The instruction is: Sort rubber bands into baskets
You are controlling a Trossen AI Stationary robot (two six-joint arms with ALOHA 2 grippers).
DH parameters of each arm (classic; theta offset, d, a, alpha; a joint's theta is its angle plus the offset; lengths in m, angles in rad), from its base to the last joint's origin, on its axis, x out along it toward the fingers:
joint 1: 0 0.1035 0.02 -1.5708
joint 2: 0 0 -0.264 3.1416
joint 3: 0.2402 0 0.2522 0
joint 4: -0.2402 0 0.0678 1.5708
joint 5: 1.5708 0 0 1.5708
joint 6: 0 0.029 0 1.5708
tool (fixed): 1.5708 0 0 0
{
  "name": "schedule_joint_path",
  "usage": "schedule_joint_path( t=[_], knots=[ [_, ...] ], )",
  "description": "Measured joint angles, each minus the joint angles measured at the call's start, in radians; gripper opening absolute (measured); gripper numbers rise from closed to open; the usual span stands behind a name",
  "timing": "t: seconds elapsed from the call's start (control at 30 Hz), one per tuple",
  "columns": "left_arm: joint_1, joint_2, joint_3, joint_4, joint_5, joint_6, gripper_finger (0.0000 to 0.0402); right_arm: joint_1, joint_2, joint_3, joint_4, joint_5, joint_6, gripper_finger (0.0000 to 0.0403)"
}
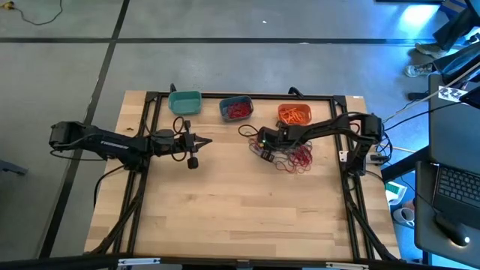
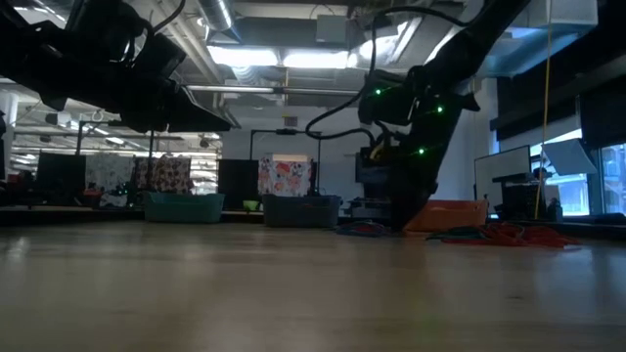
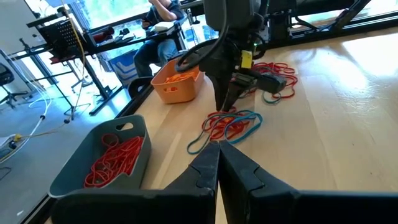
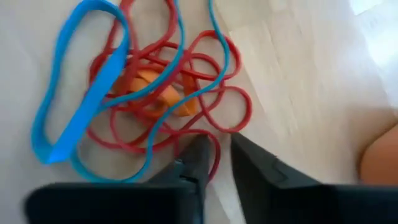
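The left gripper [image 1: 201, 142] is held out level over bare wood with fingers pressed together, while the right gripper [image 4: 214, 163], fingers slightly parted, is lowered steeply onto a tangle of red, blue and orange rubber bands [image 4: 149, 87] before the orange plastic basket [image 1: 236, 108].

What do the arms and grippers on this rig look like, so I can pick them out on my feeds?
Both arms are dark and slim with black cables looped alongside. The right gripper carries small green lights and a yellow label; its fingers are black tapered wedges. The left gripper ends in matching black fingers.
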Motion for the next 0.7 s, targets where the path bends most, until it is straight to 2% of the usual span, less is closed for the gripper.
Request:
schedule_joint_path(
  t=[0.1, 0.37, 0.7],
  knots=[
    [0.000, 0.000, 0.000, 0.000, 0.000, 0.000, 0.0005, 0.002, 0.003, 0.000, 0.004, 0.061, 0.001, 0.0011],
    [0.000, 0.000, 0.000, 0.000, -0.001, 0.008, 0.0005, 0.064, -0.054, 0.020, -0.065, 0.374, -0.034, 0.0023],
    [0.000, 0.000, 0.000, 0.003, -0.002, 0.010, 0.0005, 0.066, -0.100, 0.225, -0.047, 0.433, -0.157, 0.0005]
  ],
)
